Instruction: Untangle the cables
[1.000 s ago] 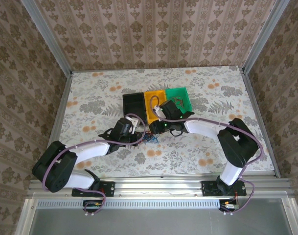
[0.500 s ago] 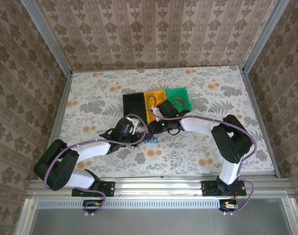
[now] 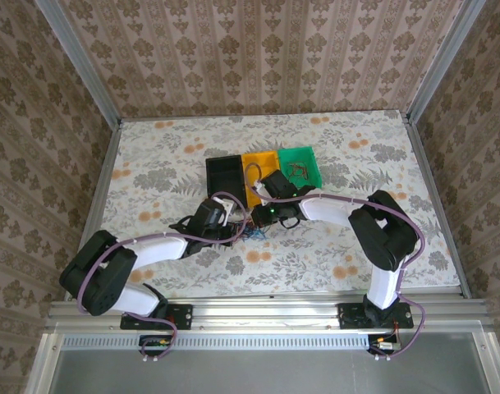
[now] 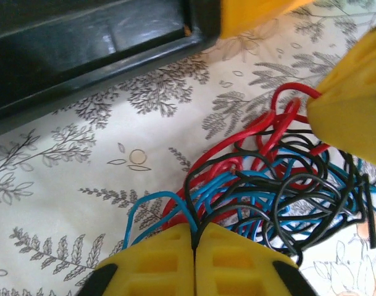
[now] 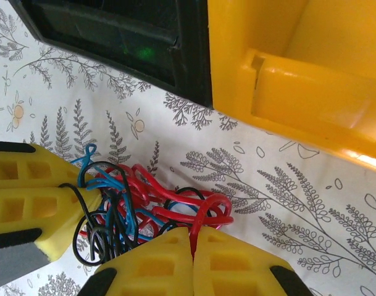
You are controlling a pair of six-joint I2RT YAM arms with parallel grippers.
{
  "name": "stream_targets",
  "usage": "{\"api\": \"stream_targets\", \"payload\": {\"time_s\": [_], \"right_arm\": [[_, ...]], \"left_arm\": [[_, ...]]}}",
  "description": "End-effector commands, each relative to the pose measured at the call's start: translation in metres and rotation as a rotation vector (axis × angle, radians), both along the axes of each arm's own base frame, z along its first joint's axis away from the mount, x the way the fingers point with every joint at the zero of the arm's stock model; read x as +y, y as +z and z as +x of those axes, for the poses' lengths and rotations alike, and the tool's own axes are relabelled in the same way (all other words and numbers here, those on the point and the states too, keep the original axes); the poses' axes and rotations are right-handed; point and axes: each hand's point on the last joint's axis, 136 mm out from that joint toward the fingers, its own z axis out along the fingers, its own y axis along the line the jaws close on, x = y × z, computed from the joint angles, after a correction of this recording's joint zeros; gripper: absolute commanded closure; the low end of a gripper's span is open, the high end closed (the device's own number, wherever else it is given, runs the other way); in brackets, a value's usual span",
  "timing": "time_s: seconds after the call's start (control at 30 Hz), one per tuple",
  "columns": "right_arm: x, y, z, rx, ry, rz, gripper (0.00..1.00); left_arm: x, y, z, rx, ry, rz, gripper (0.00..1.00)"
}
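The cables (image 4: 280, 179) are thin red, blue and black wires knotted in one small heap on the flowered table, just in front of the bins. My left gripper (image 4: 194, 231) is shut at the heap's near edge with a black cable pinched between its yellow pads. A blue loop (image 4: 144, 206) arches beside them. My right gripper (image 5: 191, 233) is shut on a red cable loop (image 5: 215, 206) at the opposite side of the tangle (image 5: 138, 200). From above, both grippers (image 3: 237, 232) (image 3: 262, 220) meet over the cables (image 3: 254, 233), which are mostly covered.
A black bin (image 3: 225, 174), an orange-yellow bin (image 3: 260, 168) and a green bin (image 3: 300, 164) holding reddish cable stand in a row just behind the tangle. The black bin's wall (image 4: 83, 55) and the yellow bin (image 5: 286, 61) are close to the fingers.
Both grippers have closed on the tangle, the left on a black cable and the right on a red one. The right arm's elbow has drifted left.
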Motion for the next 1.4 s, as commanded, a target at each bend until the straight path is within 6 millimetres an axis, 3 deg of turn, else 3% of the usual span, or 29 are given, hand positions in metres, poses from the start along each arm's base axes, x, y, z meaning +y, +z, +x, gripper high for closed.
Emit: {"api": "stream_targets", "payload": {"time_s": [0.0, 0.13, 0.37, 0.57, 0.67, 0.83, 0.97, 1.13, 1.23, 1.37], "right_arm": [[-0.012, 0.011, 0.008, -0.058, -0.064, -0.024, 0.98], [-0.039, 0.011, 0.012, -0.078, -0.177, -0.057, 1.00], [-0.110, -0.002, 0.010, -0.020, -0.469, -0.110, 1.00], [-0.175, 0.001, 0.002, -0.070, -0.709, -0.238, 1.00], [-0.205, -0.001, -0.004, -0.061, -0.835, -0.261, 1.00], [-0.233, -0.009, -0.014, -0.026, -0.963, -0.242, 1.00], [-0.242, -0.014, -0.017, -0.009, -0.997, -0.238, 1.00], [-0.237, -0.013, -0.012, -0.021, -0.971, -0.213, 1.00], [-0.228, -0.010, -0.006, -0.041, -0.930, -0.174, 1.00], [-0.224, 0.012, 0.003, -0.115, -0.906, -0.108, 1.00]], "left_arm": [[0.021, -0.017, 0.005, 0.015, 0.100, 0.101, 1.00], [0.052, -0.026, 0.011, 0.025, 0.260, 0.190, 1.00], [0.090, -0.031, 0.008, 0.055, 0.435, 0.241, 1.00], [0.128, -0.037, 0.000, 0.099, 0.617, 0.287, 1.00], [0.137, -0.038, -0.003, 0.105, 0.665, 0.308, 1.00], [0.149, -0.042, -0.008, 0.130, 0.720, 0.335, 1.00], [0.141, -0.040, -0.004, 0.120, 0.683, 0.311, 1.00], [0.088, -0.017, 0.011, 0.028, 0.421, 0.180, 1.00], [0.071, 0.002, 0.016, -0.033, 0.327, 0.147, 1.00], [0.062, 0.013, 0.019, -0.071, 0.287, 0.121, 0.98]]}}
